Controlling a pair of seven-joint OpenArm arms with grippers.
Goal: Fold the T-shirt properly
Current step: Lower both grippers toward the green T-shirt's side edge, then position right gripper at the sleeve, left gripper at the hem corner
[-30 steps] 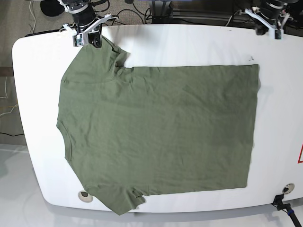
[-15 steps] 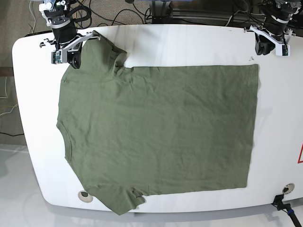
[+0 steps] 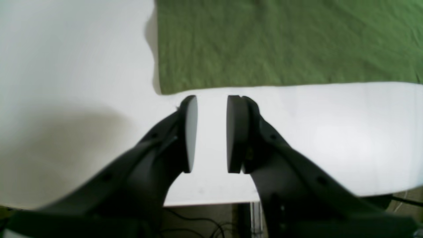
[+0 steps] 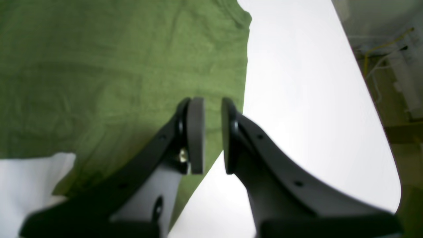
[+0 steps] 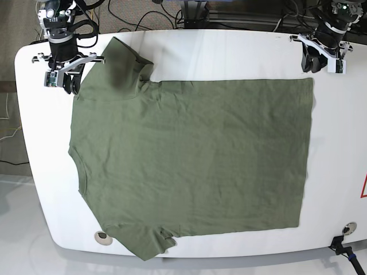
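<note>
The olive-green T-shirt (image 5: 189, 160) lies spread flat on the white table (image 5: 229, 51), collar to the left and hem to the right. My right gripper (image 5: 64, 85) hangs just off the far-left shoulder. In the right wrist view it (image 4: 211, 107) is slightly open and empty over the shirt's edge (image 4: 125, 66). My left gripper (image 5: 319, 64) is just beyond the far hem corner. In the left wrist view it (image 3: 212, 109) is open and empty over bare table, close to that corner of the shirt (image 3: 281, 43).
A round hole (image 5: 101, 236) and another (image 5: 348, 228) sit near the table's front edge. A black clamp (image 5: 344, 251) is at the front right corner. Cables (image 5: 143, 11) lie behind the far edge. A red sticker (image 5: 363, 186) is at the right edge.
My right gripper has moved left and forward, off the far sleeve to beside the shoulder; the sleeve now lies flat. My left gripper has shifted slightly, staying near the hem corner.
</note>
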